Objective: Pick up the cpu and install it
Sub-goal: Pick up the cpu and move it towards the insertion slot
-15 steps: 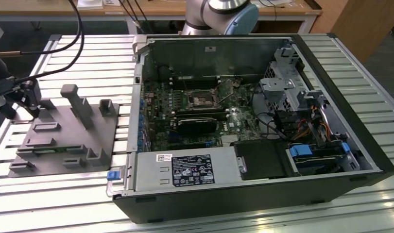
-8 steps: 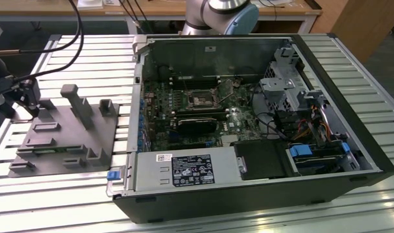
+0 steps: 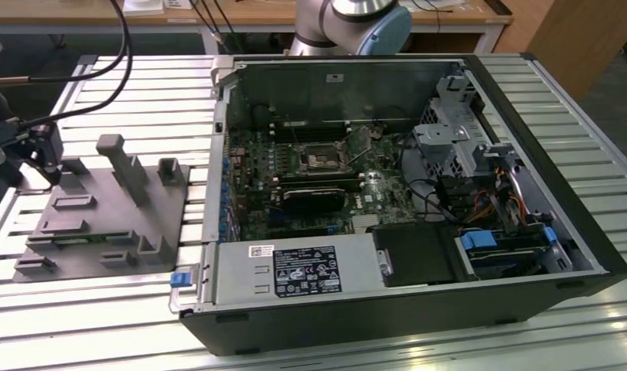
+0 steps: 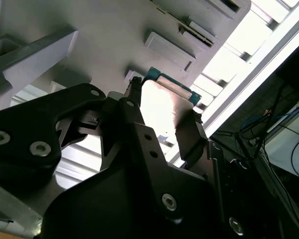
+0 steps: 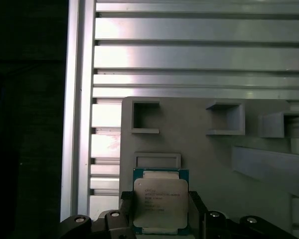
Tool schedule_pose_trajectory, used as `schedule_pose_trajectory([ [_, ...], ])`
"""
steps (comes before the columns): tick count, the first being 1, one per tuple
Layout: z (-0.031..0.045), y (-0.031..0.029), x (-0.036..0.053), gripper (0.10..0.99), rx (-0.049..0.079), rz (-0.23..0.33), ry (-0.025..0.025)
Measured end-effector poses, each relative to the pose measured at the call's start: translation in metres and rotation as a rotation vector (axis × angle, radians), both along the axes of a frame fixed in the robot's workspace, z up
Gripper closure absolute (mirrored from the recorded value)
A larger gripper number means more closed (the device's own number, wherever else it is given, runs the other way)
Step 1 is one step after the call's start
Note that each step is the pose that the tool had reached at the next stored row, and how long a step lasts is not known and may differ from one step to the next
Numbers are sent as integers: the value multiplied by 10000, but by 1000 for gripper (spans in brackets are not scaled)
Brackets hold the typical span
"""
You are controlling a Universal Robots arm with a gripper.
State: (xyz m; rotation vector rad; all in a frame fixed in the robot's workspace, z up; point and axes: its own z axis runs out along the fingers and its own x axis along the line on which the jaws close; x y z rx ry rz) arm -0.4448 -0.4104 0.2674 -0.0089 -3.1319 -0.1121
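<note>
Slatted aluminium table [image 3: 86, 309] carries a grey fixture plate [image 3: 91, 220] on the exterior view's left and an open computer case [image 3: 396, 193] beside it. My gripper [image 5: 161, 211] is positioned over the fixture plate, its fingers [image 5: 197, 209] closed against two opposite edges of the cpu [image 5: 161, 199]. I hold the cpu flat, metal top facing the first wrist view, well apart from the motherboard socket [image 3: 321, 158] inside the case

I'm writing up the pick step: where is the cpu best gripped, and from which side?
Take the cpu by two opposite side edges, coming straight down onto its face: it is a thin flat square, its smooth metal top giving nothing to pinch. The gripper clasps it so.
</note>
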Motion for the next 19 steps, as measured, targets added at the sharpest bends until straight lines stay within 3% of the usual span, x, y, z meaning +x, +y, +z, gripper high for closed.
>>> schedule_pose_trajectory([
  [19, 86, 0, 0, 561, 1, 0, 0],
])
